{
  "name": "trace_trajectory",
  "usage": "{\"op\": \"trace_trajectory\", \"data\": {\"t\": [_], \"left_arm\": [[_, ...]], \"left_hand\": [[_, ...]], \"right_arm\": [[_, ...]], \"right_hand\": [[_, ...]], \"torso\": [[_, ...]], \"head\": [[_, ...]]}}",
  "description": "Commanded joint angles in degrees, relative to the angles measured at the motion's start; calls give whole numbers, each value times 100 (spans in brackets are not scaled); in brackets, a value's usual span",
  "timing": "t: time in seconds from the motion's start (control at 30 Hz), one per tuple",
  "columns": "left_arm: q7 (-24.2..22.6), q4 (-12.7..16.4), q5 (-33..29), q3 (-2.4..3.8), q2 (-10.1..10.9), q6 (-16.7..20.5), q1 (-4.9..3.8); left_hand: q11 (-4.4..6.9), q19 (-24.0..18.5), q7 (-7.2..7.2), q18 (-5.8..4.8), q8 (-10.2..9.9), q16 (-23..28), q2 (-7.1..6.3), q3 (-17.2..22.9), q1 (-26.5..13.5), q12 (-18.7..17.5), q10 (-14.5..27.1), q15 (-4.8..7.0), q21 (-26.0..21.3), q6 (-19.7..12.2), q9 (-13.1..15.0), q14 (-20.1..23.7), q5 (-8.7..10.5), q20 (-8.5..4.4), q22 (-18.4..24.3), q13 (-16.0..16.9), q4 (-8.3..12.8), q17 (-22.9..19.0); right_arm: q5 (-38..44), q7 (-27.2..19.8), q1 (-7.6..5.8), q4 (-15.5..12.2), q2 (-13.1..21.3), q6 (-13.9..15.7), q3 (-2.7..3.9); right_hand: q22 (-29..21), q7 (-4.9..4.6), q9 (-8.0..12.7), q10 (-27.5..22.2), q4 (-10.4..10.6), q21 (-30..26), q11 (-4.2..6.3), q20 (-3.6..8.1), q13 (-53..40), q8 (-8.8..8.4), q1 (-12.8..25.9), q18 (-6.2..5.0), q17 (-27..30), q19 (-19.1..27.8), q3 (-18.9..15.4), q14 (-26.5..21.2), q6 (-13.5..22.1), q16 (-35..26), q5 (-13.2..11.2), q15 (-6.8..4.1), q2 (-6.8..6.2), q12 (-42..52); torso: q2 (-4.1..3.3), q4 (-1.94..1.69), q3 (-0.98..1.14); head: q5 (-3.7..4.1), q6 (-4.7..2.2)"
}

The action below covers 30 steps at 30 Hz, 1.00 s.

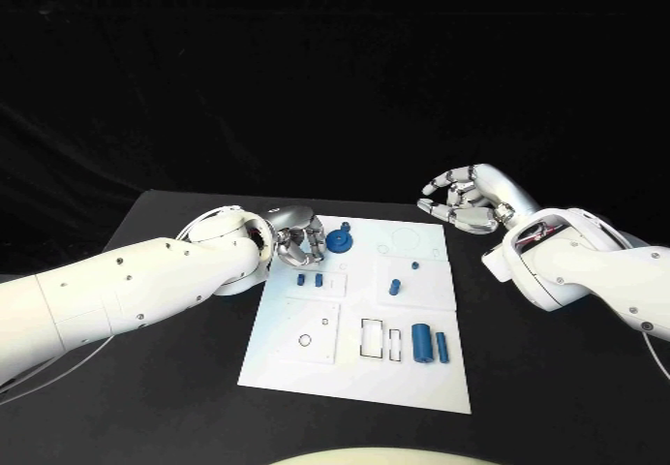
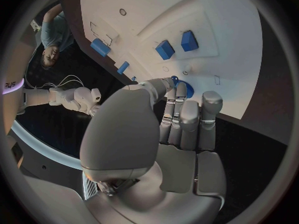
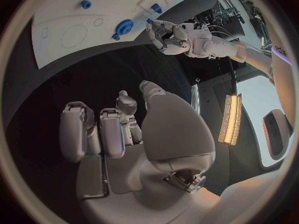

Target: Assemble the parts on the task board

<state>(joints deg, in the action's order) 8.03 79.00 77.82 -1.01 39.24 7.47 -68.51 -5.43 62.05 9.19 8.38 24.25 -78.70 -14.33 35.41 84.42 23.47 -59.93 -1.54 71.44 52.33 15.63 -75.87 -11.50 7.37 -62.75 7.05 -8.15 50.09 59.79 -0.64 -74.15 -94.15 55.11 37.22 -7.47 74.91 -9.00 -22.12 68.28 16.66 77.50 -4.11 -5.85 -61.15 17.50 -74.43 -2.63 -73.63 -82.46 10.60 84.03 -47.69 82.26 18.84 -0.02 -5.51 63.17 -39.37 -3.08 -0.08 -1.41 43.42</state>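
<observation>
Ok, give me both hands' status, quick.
Left hand: fingers at the blue gear part on the task board; grip cannot be told.
Right hand: curled, holding nothing.

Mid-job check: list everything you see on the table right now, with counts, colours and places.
White flat task board: one, middle of the black table.
Blue round gear-like part: one, far left corner of the board, at the left hand's fingers; whether it is gripped cannot be told.
Small blue block parts: two, side by side, left part of the board.
Small blue peg parts: two or three, mid-board; too small to count.
Long blue bar parts: two, side by side, near right part of the board.
Black table: one, under all.
Left hand: silver, at the board's far left corner.
Right hand: silver, fingers curled, raised beyond the board's far right corner.
</observation>
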Motion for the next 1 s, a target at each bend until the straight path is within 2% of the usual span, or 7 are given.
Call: {"op": "trace_trajectory", "data": {"t": [0.03, 0.53, 1.0], "left_arm": [[25, 3, -115, 7, 28, -86, -2], [100, 16, -193, 7, 124, -214, -2], [108, -45, -269, 5, 69, -274, -1]], "left_hand": [[0, 20, -8, -83, -39, -18, 1, 3, -29, -25, -25, 4, 30, 34, 5, -25, -3, 0, -6, -1, 40, -5], [2, 29, -8, -84, -48, -15, 4, 13, -17, -41, -46, 7, 31, 48, 7, -27, -5, -4, -8, -2, 61, -17], [4, 36, -9, -85, -51, -9, 6, 16, -16, -49, -63, 9, 33, 61, 8, -24, -4, -6, -12, -1, 69, -38]], "right_arm": [[28, -19, 5, -4, -1, -30, 1], [28, -18, 9, -2, 3, -30, 1], [28, -17, 11, -4, 0, -31, 1]], "right_hand": [[607, 18, 6, -13, -3, -30, 17, 0, 14, 26, 45, -69, -9, 24, 49, 195, -16, -41, 29, -29, -19, -18], [607, 18, 6, -13, -3, -30, 17, 0, 14, 26, 45, -69, -9, 24, 49, 195, -16, -41, 29, -29, -19, -18], [607, 18, 6, -13, -3, -30, 17, 0, 14, 26, 45, -69, -9, 24, 49, 195, -16, -41, 29, -29, -19, -18]], "torso": [[-5, 12, -2], [-10, 8, 3], [-7, 10, 3]], "head": [[-13, -6], [-1, 26], [-9, 21]]}}
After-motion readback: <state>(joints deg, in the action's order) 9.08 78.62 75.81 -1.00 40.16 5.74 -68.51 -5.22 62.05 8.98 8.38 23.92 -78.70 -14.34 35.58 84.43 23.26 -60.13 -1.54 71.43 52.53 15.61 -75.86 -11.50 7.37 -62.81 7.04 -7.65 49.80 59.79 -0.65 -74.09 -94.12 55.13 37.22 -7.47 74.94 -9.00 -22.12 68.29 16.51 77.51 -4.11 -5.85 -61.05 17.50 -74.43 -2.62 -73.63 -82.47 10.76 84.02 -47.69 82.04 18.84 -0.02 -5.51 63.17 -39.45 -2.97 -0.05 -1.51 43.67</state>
